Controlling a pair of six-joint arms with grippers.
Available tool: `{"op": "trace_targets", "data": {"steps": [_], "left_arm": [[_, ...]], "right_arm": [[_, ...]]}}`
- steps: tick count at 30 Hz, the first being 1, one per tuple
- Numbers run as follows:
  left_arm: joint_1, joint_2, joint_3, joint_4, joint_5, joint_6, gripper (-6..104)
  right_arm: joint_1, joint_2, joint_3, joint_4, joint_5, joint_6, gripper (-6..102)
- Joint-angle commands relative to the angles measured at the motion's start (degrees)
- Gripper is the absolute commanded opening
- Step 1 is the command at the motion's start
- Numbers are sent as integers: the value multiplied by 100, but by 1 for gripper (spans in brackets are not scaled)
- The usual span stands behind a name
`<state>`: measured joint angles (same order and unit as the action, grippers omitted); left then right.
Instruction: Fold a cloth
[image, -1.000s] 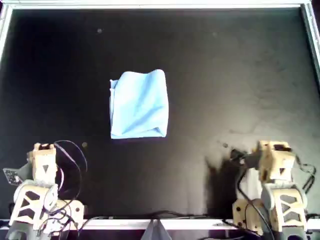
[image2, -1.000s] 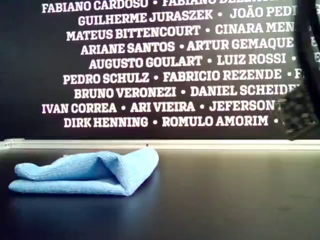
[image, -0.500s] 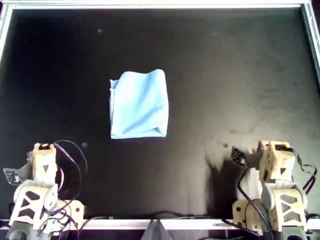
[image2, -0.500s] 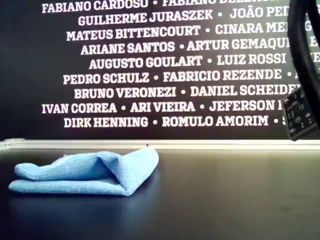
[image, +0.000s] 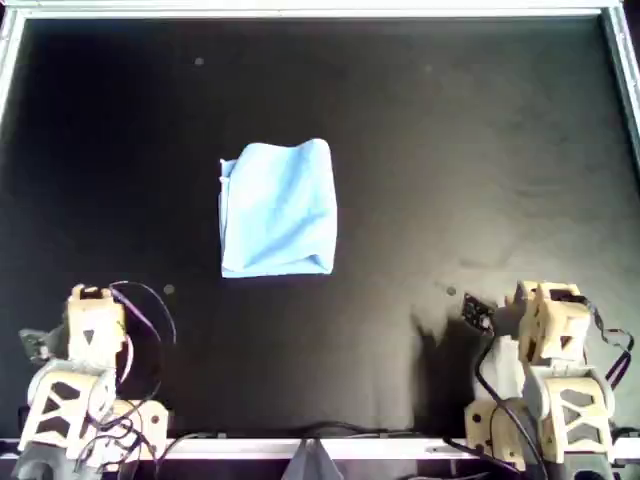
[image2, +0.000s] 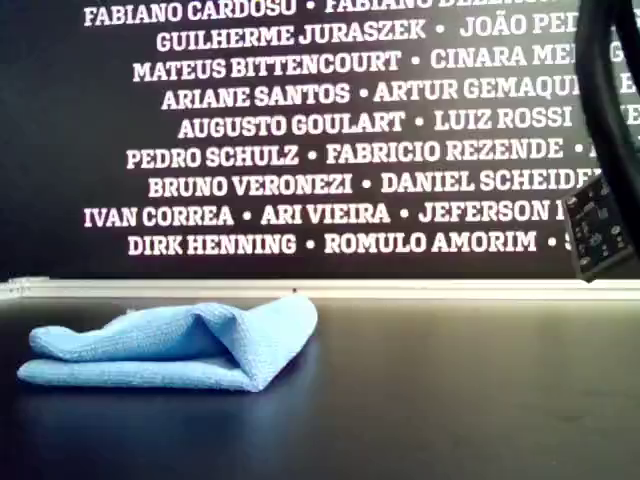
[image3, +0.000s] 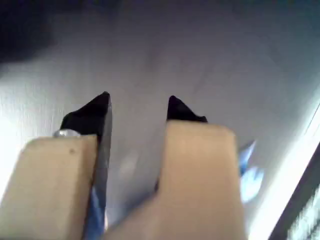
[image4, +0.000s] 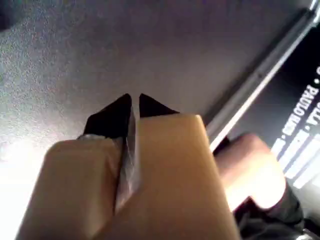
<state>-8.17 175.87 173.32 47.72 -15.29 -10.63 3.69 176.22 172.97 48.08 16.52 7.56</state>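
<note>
The light-blue cloth (image: 277, 208) lies folded over on the black table, left of centre in the overhead view. In the exterior view the cloth (image2: 170, 348) rests at the left with a raised fold. Both arms are parked along the overhead view's bottom edge, far from the cloth. My left gripper (image3: 137, 107) is open with only bare table between its black fingertips; its arm (image: 90, 320) is at the overhead view's lower left. A blurred blue patch (image3: 248, 172) shows beside it. My right gripper (image4: 135, 102) is shut on nothing; its arm (image: 545, 320) is at the lower right.
A metal rail (image: 300, 8) frames the black table (image: 450, 150). Behind the rail (image2: 400, 288), a dark wall with white names (image2: 330, 150) stands. Loose cables (image: 150, 310) hang by the left arm. A small circuit board (image2: 598, 228) of an arm shows at the exterior view's right.
The left arm's wrist has turned. The right arm's small board shifted a little earlier, then held. The cloth has not moved.
</note>
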Motion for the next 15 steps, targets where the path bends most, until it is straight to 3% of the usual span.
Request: {"op": "trace_targets", "data": {"steps": [1, 4, 15], "left_arm": [[123, 53, -26, -97, 888, 18, 39], [114, 44, -18, 0, 1178, 18, 39], [123, 35, -18, 18, 1239, -9, 39]], "right_arm": [[-53, 167, 97, 26, -18, -9, 3], [-53, 167, 97, 26, -18, -9, 3], [-53, 167, 97, 26, -18, -9, 3]]}}
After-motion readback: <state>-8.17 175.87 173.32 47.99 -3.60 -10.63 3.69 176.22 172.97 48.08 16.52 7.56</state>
